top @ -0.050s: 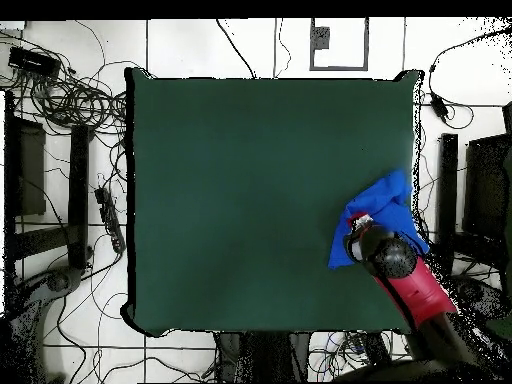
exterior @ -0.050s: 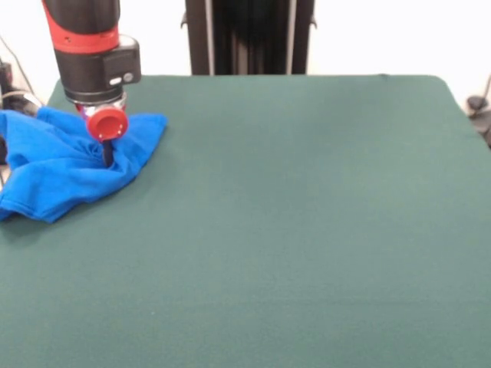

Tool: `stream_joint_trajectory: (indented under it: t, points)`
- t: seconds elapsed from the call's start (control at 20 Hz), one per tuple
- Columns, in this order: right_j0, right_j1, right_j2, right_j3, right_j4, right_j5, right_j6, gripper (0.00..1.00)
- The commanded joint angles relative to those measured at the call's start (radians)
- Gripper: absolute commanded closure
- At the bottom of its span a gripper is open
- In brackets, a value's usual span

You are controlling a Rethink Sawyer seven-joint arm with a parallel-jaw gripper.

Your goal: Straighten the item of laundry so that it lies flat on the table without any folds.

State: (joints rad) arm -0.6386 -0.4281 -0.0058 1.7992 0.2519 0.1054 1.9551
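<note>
Front view showed my gripper (exterior @ -0.050s: pixel 107 157) pressed down into the bunched-up blue T-shirt (exterior @ -0.050s: pixel 61 172) at the table (exterior @ -0.050s: pixel 291 230) edge, shirt partly hanging off the side, and I couldn't tell whether the claw was open or closed.

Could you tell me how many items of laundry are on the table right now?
1: a crumpled blue T-shirt at the table's edge, partly overhanging it, with the gripper pressed into its folds. Nothing else shows on the felt.
</note>
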Motion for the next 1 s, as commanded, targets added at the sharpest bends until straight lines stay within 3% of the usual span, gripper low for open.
stream_joint_trajectory:
  t: [0.05,0.25,0.5,0.75,1.0]
  points:
    - [-0.032,0.328,-0.069,-0.012,-0.060,-0.151,0.133,0.00]
    - [-0.084,0.339,-0.063,0.000,-0.089,-0.176,0.130,0.00]
    - [-0.083,0.354,-0.138,-0.024,-0.102,-0.164,0.135,0.00]
    - [-0.200,0.378,-0.058,-0.056,-0.214,-0.248,0.093,0.00]
    - [-0.238,0.368,-0.022,-0.076,-0.282,-0.224,0.087,0.00]
